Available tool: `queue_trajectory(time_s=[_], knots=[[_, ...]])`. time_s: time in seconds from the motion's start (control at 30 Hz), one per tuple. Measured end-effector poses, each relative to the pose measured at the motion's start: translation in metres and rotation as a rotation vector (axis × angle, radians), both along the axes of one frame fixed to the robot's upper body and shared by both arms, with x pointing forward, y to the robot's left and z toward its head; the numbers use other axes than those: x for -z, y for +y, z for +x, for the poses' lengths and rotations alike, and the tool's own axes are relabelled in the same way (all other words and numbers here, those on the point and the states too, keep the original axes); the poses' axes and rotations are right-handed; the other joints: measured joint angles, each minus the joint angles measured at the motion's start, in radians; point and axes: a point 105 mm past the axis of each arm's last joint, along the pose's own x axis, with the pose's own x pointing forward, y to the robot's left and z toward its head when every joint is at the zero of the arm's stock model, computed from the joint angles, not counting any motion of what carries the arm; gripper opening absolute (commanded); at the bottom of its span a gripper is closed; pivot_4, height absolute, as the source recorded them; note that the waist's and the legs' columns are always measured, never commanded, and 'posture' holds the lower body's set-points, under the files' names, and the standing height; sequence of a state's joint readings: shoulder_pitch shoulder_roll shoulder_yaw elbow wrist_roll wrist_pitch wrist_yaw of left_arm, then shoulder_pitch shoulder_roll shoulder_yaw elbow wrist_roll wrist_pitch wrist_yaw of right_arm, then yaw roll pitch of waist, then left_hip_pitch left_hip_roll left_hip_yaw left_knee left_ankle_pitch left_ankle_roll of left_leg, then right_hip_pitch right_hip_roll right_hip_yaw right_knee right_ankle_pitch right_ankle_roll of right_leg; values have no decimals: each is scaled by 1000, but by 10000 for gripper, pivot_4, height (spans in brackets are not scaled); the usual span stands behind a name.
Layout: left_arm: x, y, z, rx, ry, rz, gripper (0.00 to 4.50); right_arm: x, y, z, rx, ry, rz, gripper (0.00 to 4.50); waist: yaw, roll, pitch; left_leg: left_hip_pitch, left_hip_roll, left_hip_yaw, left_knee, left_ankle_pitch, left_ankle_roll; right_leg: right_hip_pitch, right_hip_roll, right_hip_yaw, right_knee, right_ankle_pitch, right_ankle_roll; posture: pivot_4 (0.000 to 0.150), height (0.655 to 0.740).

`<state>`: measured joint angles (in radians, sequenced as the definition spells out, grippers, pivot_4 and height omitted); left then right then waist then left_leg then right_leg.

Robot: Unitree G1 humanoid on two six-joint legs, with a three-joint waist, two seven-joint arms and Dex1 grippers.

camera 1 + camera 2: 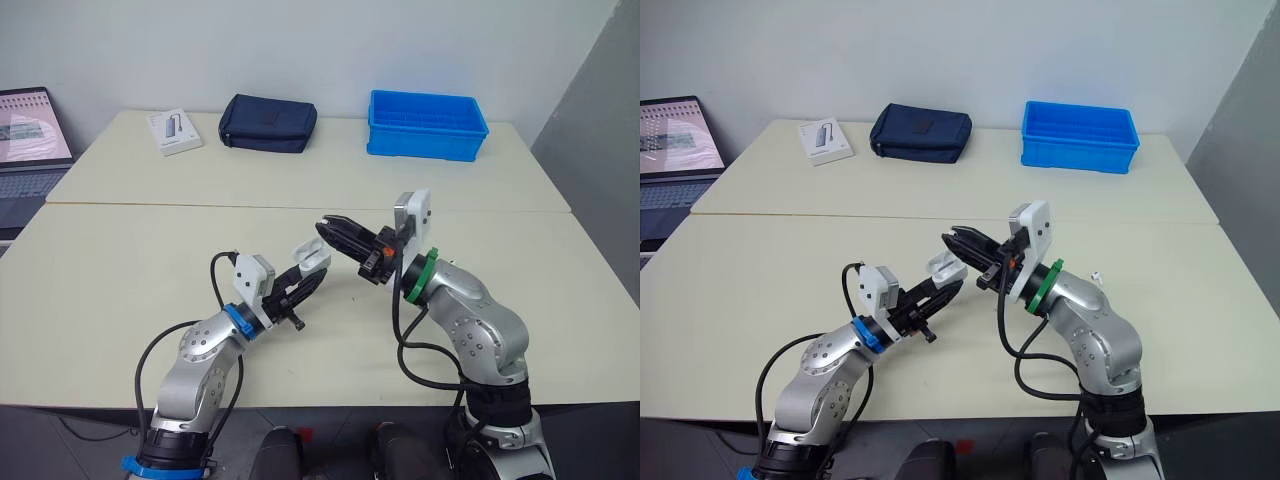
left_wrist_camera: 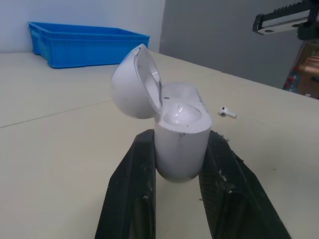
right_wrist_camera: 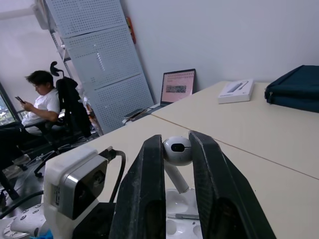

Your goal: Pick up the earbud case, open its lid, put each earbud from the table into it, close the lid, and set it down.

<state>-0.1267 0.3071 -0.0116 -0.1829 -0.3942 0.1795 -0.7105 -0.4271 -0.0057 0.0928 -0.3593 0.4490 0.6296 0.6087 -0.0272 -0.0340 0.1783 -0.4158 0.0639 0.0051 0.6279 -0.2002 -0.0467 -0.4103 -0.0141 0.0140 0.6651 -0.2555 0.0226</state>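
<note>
My left gripper (image 1: 315,275) is shut on the white earbud case (image 2: 182,134) and holds it above the table with its lid swung open. One socket in the case looks empty. Just above the open case (image 3: 185,209), my right gripper (image 3: 177,144) is shut on a white earbud (image 3: 177,149), gripped by the head with its stem pointing down toward the case. In the head views the right gripper (image 1: 326,229) hovers close over the case (image 1: 312,256). A second earbud (image 1: 1095,276) lies on the table beside the right arm, also the small earbud (image 2: 227,112) past the case.
At the back of the far table stand a blue bin (image 1: 427,125), a dark zipped pouch (image 1: 268,123) and a small white box (image 1: 174,131). A laptop (image 1: 28,140) sits off the left edge. A person (image 3: 37,104) sits in a chair far off.
</note>
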Motion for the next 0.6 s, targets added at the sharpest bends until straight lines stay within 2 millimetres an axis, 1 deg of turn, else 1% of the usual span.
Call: queue_trajectory(time_s=[0.1,0.2,0.37,0.6], knots=[[-2,-1,1,3,-7,1,7915,10,10,-3,-21,6,-6,3652,0,0,0,0,1,0,0,0,0,0,1,0,0,0,0,1500,7400],[-4,-1,2,6,-15,2,7915,17,14,0,-14,3,-19,3652,0,0,0,0,0,0,0,0,0,0,1,0,0,0,0,1500,7400],[-7,-2,3,11,-24,4,7915,32,15,3,8,21,-28,3652,0,0,0,0,0,0,0,0,0,0,1,0,0,0,0,1500,7400],[-6,-2,2,22,-20,7,7915,39,18,7,28,13,-33,3652,0,0,0,0,1,0,0,0,0,0,1,0,0,0,0,1500,7400]])
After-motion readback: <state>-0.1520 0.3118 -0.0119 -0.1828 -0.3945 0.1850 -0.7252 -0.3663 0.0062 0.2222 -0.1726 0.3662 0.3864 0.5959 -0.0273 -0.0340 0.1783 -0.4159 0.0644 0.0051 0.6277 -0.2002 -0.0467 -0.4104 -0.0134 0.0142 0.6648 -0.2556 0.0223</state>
